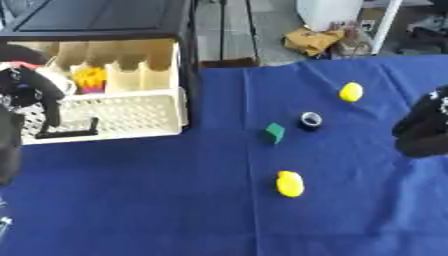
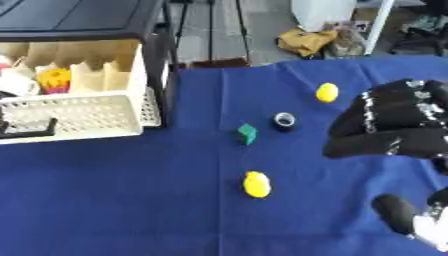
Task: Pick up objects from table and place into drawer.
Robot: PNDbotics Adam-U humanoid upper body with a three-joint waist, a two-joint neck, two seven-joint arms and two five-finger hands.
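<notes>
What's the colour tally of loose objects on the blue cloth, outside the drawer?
Yellow: 2, a far one and a near one
Green: 1, a small block
Dark: 1, a small round thing with a pale top
Total: 4, all lying apart on the blue cloth
</notes>
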